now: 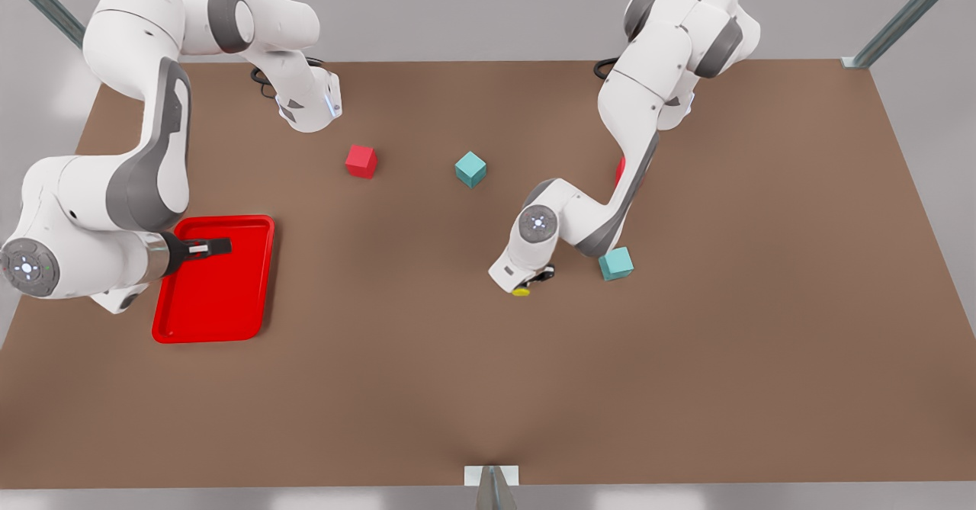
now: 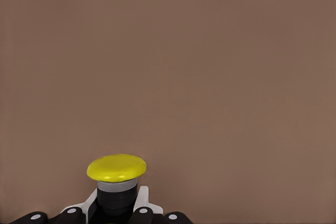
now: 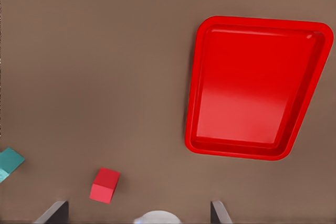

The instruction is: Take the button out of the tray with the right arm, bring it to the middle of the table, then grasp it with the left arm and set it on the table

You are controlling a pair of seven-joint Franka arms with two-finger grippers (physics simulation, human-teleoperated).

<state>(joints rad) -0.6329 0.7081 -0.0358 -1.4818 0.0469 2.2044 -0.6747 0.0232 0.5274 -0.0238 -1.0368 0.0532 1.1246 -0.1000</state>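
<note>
Gripping the button (image 2: 116, 179) by its black base, the left gripper (image 1: 534, 277) has its fingers (image 2: 71, 214) closed on either side of it, low over the table (image 1: 427, 388) near the middle, a little toward the front view's right. The yellow cap pokes out past the fingertips; in the front view it shows as a small yellow spot at the gripper's tip (image 1: 521, 291). Whether the button touches the tabletop cannot be told.

Over on the front view's left, the right gripper (image 1: 217, 247) hangs above the far part of the tray (image 1: 206, 327), its two fingers (image 3: 52, 212) spread wide with nothing between them. The red tray lies flat on the table at the left side, and its floor is bare from rim to rim in the right wrist view (image 3: 257, 85).

Loose cubes sit on the brown surface: a red cube (image 1: 361, 161) and a teal cube (image 1: 470, 168) toward the far side, well apart from the tray, and another teal cube (image 1: 615, 263) just right of the left arm's (image 1: 648, 98) forearm. A sliver of red (image 1: 620, 171) shows behind that arm; what it is cannot be told.
</note>
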